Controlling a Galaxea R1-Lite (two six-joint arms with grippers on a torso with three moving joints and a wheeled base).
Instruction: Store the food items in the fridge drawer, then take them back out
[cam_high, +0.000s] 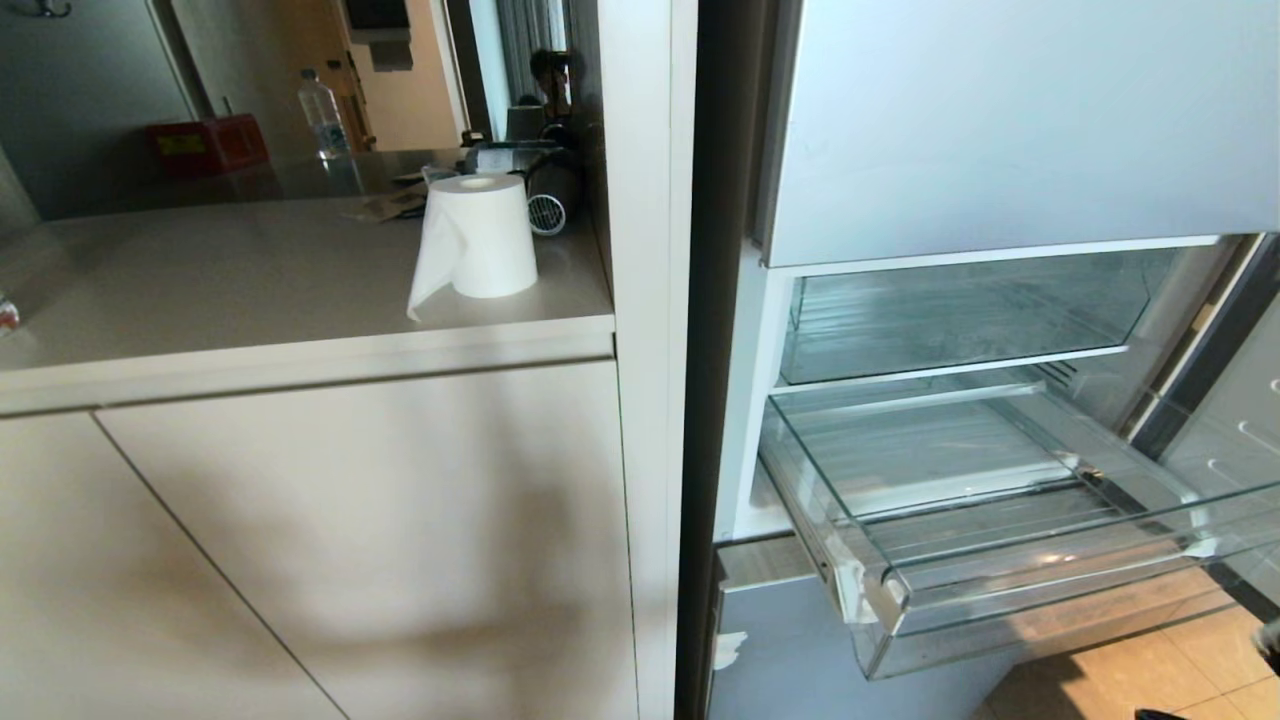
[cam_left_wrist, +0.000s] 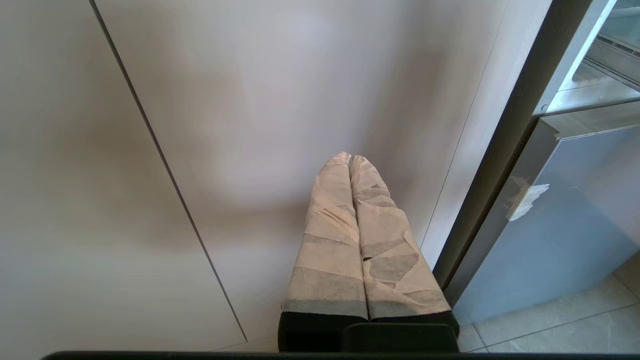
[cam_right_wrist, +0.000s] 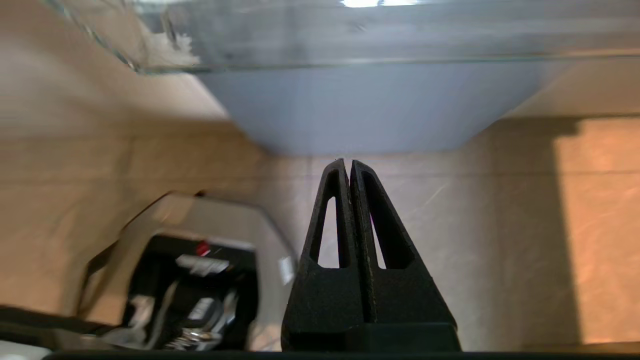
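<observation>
Fridge drawer (cam_high: 1010, 560): pulled out from the open fridge (cam_high: 760, 400), wide and shallow, clear plastic, ribbed floor visible, thick clear front lip toward the robot, white tape on its front corners. No fruit to be seen inside it, and no tangerine or apple in any view. Above the drawer, a deeper clear compartment with white trim (cam_high: 960, 315), pushed in. Below the drawer, a grey-blue lower door (cam_high: 790, 650) with a scrap of white tape near its upper corner. To the left of the fridge, a pale counter (cam_high: 250, 290) over plain cabinet fronts (cam_high: 350, 540); near the counter's right front corner, close to the fridge side panel, a white paper roll (cam_high: 480, 235) standing upright with a loose sheet hanging down. Farther back on the counter, a clear plastic bottle (cam_high: 322, 112) and a red box (cam_high: 205, 143), well apart from the roll. Left gripper (cam_left_wrist: 350, 157): taped fingers (cam_left_wrist: 330, 240) pressed together, nothing between them, pointing at the cabinet front just beside the fridge's dark edge. Right gripper (cam_right_wrist: 348, 162): black fingers (cam_right_wrist: 385, 240) closed tight tip to tip, holding nothing, below the drawer's clear underside, over the tiled floor (cam_right_wrist: 590, 225), with part of the robot base (cam_right_wrist: 195, 280) beside it.
</observation>
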